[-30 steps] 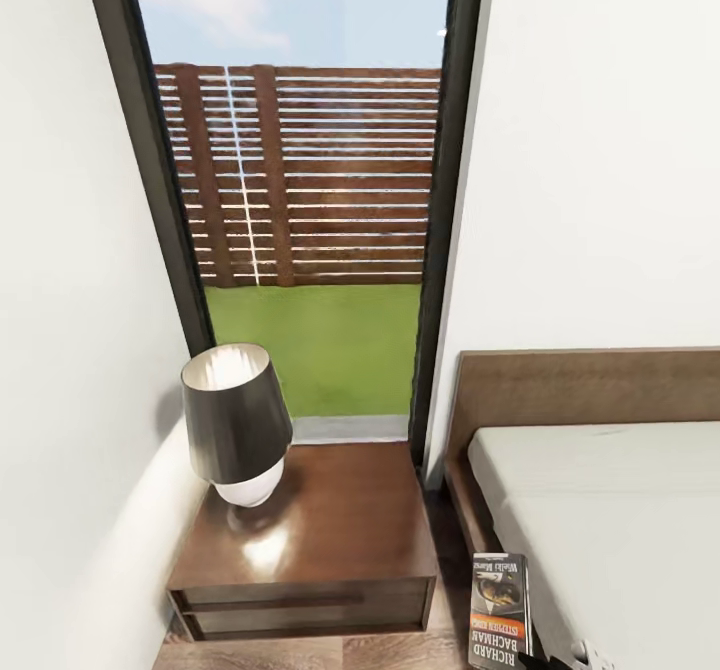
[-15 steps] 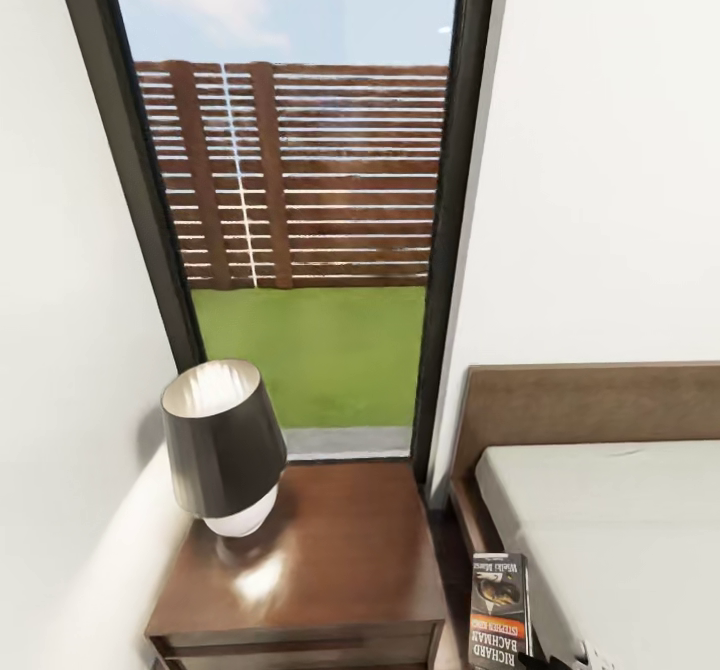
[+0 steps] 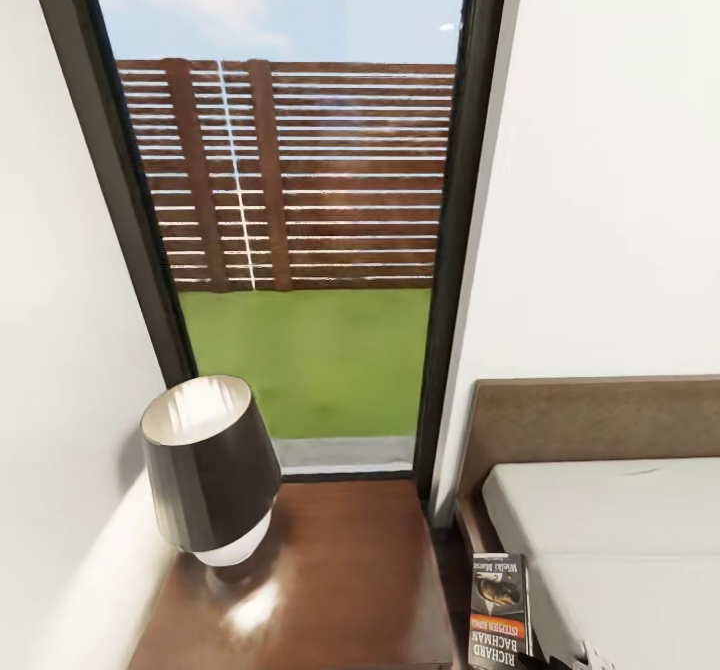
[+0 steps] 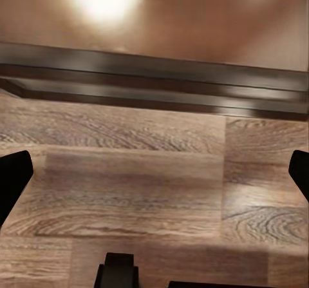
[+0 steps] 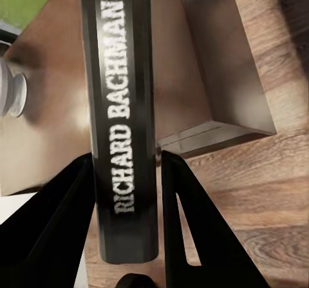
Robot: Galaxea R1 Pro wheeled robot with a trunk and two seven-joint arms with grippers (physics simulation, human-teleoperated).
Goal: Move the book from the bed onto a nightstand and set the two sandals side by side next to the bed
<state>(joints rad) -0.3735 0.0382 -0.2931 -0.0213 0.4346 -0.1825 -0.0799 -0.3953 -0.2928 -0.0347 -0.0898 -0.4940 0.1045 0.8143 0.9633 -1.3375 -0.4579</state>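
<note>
The right gripper (image 5: pixel 122 178) clamps the book (image 5: pixel 122 107) by its spine, held beside the bed (image 3: pixel 600 510) near the nightstand (image 3: pixel 340 570). It looks light, thin, stiff and slick-covered. The left gripper (image 4: pixel 154 172) hangs wide, holding nothing.

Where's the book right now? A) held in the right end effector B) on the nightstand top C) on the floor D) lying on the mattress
A: in the right wrist view the book stands spine-out between the right end effector fingers, near the nightstand.
</note>
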